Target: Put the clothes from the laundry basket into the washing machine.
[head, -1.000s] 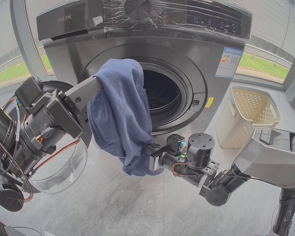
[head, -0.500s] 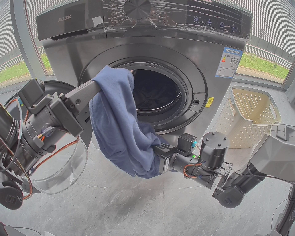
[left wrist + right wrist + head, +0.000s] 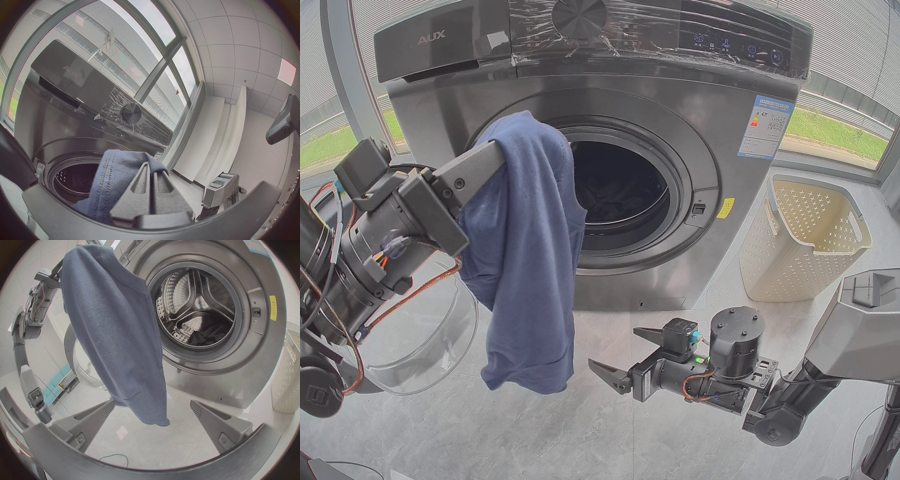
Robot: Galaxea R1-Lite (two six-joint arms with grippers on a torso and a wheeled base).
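The washing machine's glass door (image 3: 419,337) stands open at the lower left of the head view. Above it, the left gripper (image 3: 487,165) is clamped on the top fold of the blue garment (image 3: 525,250), fingers pressed together through the cloth. The garment hangs in a long drape at centre left. Its top overlaps the left rim of the drum opening (image 3: 619,187), and its hem dangles far below the opening's lower lip.

The step in hand looks like feeding this garment into the washing machine (image 3: 675,100), where dark clothing (image 3: 209,330) already lies in the drum. To do it well, the left arm likely needs to carry the fold across and deep past the seal before letting go. Otherwise the long tail would spill over the lip or onto the door.

At lower centre right, the right gripper (image 3: 628,356) sits with fingers spread wide, near the hem but not touching it, well placed to lift the tail in. The laundry basket (image 3: 800,250) stands at the right, beside the machine.
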